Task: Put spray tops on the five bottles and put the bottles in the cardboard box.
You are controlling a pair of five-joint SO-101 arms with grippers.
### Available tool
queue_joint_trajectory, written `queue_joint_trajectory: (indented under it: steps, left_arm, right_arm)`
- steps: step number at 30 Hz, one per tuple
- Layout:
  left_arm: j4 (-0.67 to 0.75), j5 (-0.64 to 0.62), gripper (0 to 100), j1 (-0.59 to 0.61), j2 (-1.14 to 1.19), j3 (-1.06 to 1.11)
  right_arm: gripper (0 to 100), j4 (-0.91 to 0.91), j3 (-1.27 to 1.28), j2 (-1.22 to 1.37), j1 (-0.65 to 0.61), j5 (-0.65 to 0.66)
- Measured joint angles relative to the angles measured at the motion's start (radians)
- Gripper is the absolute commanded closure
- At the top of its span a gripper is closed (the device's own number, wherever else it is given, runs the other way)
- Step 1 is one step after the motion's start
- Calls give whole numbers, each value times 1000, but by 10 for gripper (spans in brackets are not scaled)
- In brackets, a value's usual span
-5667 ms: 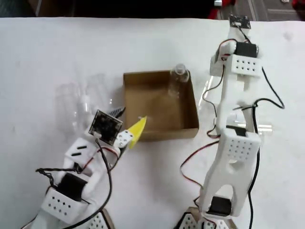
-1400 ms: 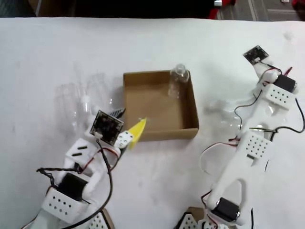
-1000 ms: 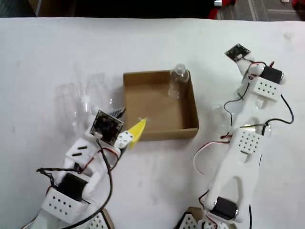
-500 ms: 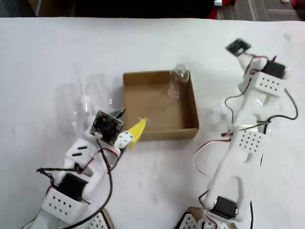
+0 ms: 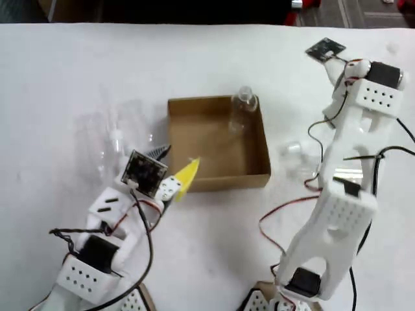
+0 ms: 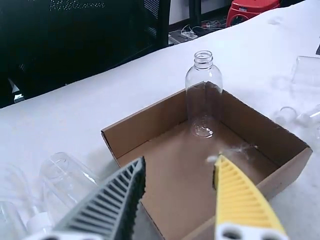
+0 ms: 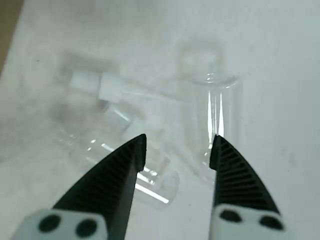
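An uncapped bottle (image 6: 203, 95) stands upright in the far right corner of the cardboard box (image 5: 227, 180). The left tool (image 6: 180, 165) hangs wide open over the box's near edge. The right tool (image 7: 179, 139), also wide and empty, hovers above clear bottles (image 7: 210, 115) on the counter (image 5: 214, 58) right of the box, beside what looks like a white spray top (image 7: 87, 81). More bottles (image 5: 104, 133) sit left of the box.
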State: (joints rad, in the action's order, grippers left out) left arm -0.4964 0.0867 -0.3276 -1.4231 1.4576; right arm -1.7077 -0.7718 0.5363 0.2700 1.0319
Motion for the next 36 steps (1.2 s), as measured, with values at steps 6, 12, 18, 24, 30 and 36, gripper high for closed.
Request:
queue_joint_trajectory:
  steps: [6,12,18,24,30,36]
  left_arm:
    - [0,0,792,0,0,0]
    - [0,0,791,0,0,0]
    - [0,0,791,0,0,0]
    - [0,0,791,0,0,0]
    - [0,0,791,0,0,0]
    - [0,0,791,0,0,0]
  right_arm:
    - [825,25,436,-319,-26,253]
    - [825,288,882,-480,-32,381]
    - [825,496,1191,-594,-78,496]
    - [825,588,1224,-598,-86,529]
    - [826,663,1224,-519,-86,529]
    - [827,692,1227,-480,-86,532]
